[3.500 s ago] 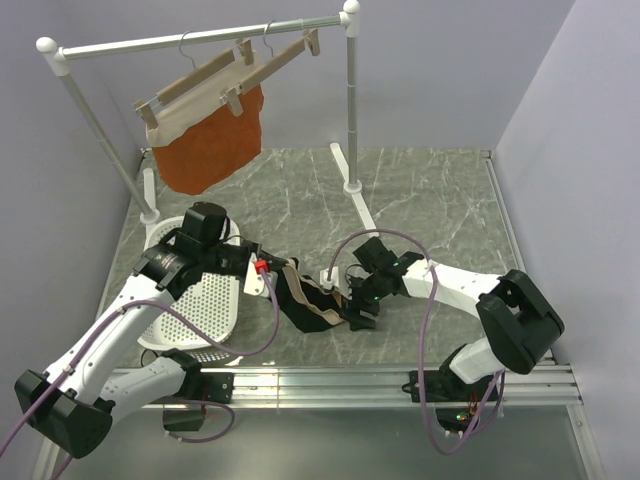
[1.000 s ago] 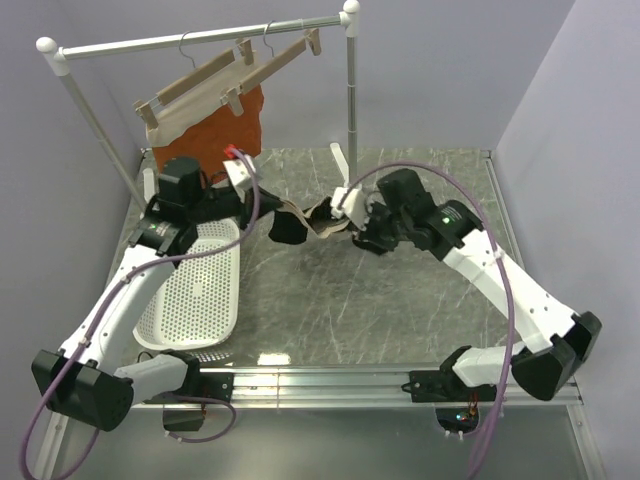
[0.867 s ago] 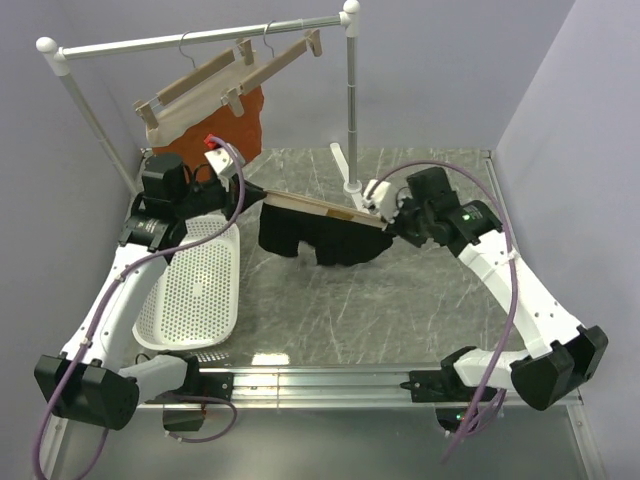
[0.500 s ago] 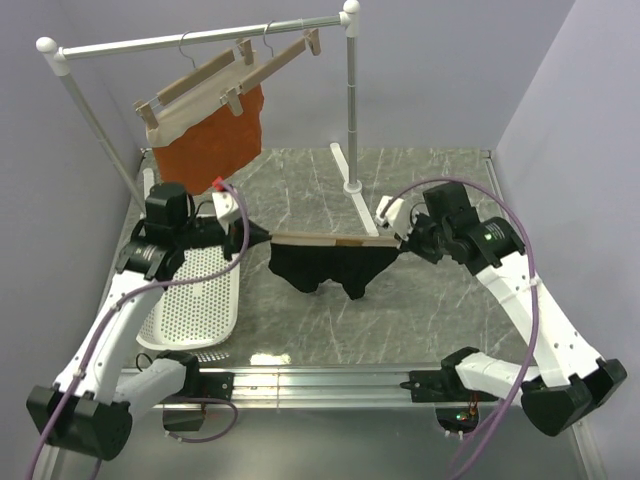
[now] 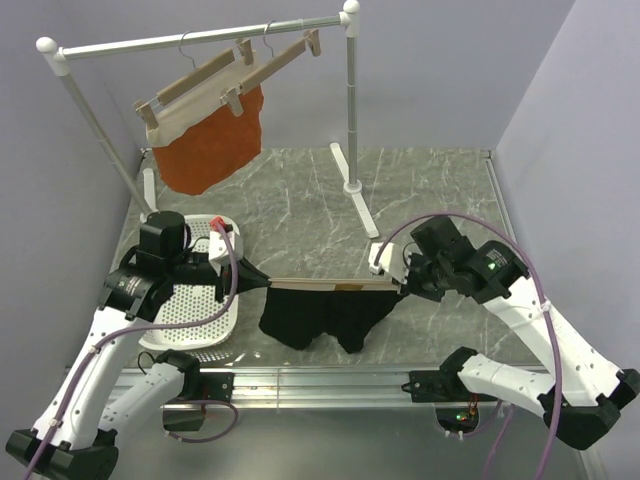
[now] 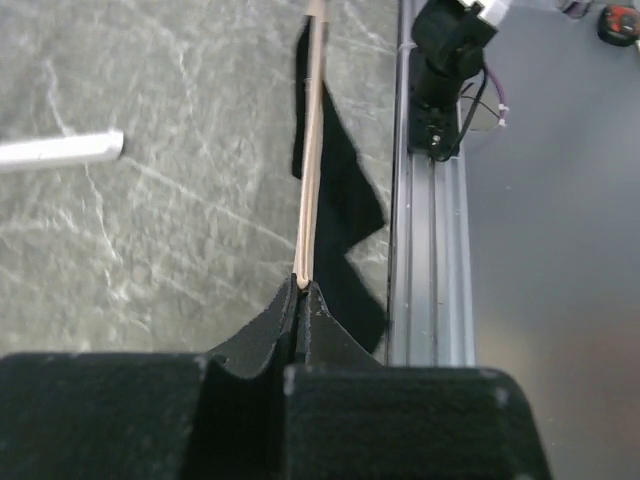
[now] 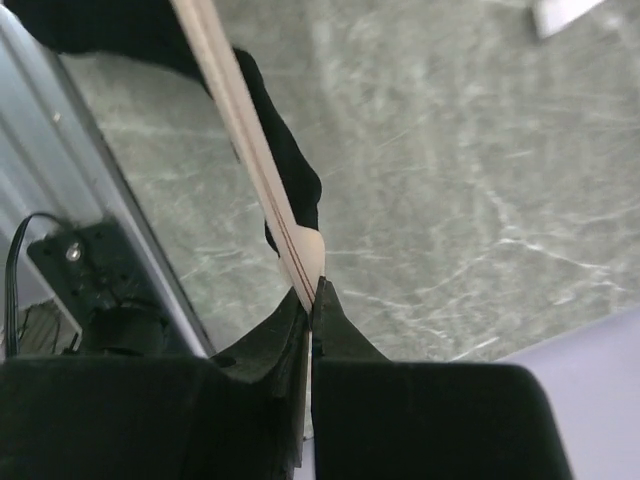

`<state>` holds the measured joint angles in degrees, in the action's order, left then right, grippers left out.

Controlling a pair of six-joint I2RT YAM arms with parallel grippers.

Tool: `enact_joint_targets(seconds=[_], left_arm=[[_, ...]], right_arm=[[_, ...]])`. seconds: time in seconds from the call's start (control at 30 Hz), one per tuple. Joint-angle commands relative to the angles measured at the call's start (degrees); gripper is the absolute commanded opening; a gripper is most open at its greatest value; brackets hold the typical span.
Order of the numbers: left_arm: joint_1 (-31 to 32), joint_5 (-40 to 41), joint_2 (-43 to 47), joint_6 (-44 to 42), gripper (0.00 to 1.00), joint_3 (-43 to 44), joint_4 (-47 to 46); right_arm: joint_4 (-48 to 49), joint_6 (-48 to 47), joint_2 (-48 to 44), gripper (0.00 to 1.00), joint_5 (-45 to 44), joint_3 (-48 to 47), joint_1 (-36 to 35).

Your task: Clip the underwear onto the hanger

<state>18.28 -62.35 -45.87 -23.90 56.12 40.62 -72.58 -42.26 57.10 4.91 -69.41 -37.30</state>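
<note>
The underwear [image 5: 322,318] hangs stretched between my two grippers above the near part of the table. Its tan waistband [image 5: 330,285] is pulled into a straight line and the black fabric droops below. My left gripper [image 5: 263,283] is shut on the waistband's left end, and my right gripper [image 5: 400,282] is shut on the right end. In the left wrist view the waistband [image 6: 310,150] runs straight away from the gripper [image 6: 302,288]. In the right wrist view the waistband [image 7: 250,140] leaves the pinched gripper [image 7: 313,285]. The hanger [image 5: 285,58], bare wood, hangs on the rail at the back.
A clothes rack [image 5: 200,38] stands at the back, its right post [image 5: 352,100] on a white foot [image 5: 365,215]. A second hanger carries a rust-orange garment [image 5: 210,145]. A white perforated basket [image 5: 195,300] lies at the left. A metal rail [image 5: 330,378] lines the near edge.
The underwear went from bunched between close-set grippers to pulled taut. Both arms have since carried it from mid-table towards the near edge, still stretched.
</note>
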Motion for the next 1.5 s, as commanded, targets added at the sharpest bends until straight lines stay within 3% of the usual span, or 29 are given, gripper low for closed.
enact_joint_targets(seconds=[0.0, 0.1, 0.2, 0.37, 0.53, 0.63, 0.67, 0.73, 0.77, 0.97, 1.03, 1.17, 1.3, 1.47], left_arm=[[0.43, 8.52, -1.15, 11.52, 0.00, -1.44, -1.92], [1.49, 18.29, -8.78, 18.18, 0.00, -2.33, -6.60], [2.28, 26.73, -19.24, 22.31, 0.00, -0.14, -9.68], [2.20, 36.94, -29.44, 23.55, 0.00, 2.77, -14.60], [2.37, 43.09, -33.14, 23.46, 0.00, 1.45, -18.73], [2.37, 45.72, -36.13, 22.67, 0.00, 1.98, -18.12], [2.54, 46.26, -37.61, 21.80, 0.00, 2.15, -17.51], [2.63, 48.10, -39.12, 21.35, 0.10, 3.03, -15.76], [2.63, 48.72, -40.08, 21.09, 0.14, 3.29, -15.31], [2.63, 49.79, -34.93, 18.55, 0.46, 4.97, -14.25], [2.81, 46.89, -32.63, 16.44, 0.71, 4.88, -14.08], [5.87, 41.08, -28.67, 9.24, 0.73, 2.25, -12.32], [9.93, 40.11, -28.92, 9.13, 0.69, -0.66, -13.20], [10.28, 39.24, -30.33, 8.96, 0.68, -1.71, -12.58]], right_arm=[[-8.91, -1.16, 1.16, 0.00, -4.64, 4.97, -0.41], [-1.28, -4.05, 8.35, 0.00, -6.14, 11.82, 1.87], [6.47, -5.55, 21.08, 0.00, -5.09, 10.89, 6.44], [9.82, -0.73, 42.26, 0.00, -0.87, -8.17, 12.16], [9.74, 0.78, 52.56, 0.00, 0.27, -21.53, 12.52], [9.99, 1.83, 55.48, 0.03, -0.16, -23.40, 11.73], [10.69, 2.18, 55.66, 0.09, -0.77, -22.97, 11.55], [12.27, 2.88, 55.31, 0.50, -1.91, -21.39, 10.94], [12.28, 3.41, 54.88, 0.78, -2.01, -21.04, 10.76], [11.32, 4.73, 46.11, 0.80, 1.14, -19.01, 11.90], [8.86, 4.47, 43.03, 0.74, 4.04, -17.26, 11.46], [10.86, 5.52, 40.90, 0.64, 6.87, -11.47, 7.86], [15.27, 9.11, 44.58, 0.60, 7.40, -8.73, 6.71], [16.41, 15.71, 44.51, 0.70, 12.22, -5.31, 12.76]])
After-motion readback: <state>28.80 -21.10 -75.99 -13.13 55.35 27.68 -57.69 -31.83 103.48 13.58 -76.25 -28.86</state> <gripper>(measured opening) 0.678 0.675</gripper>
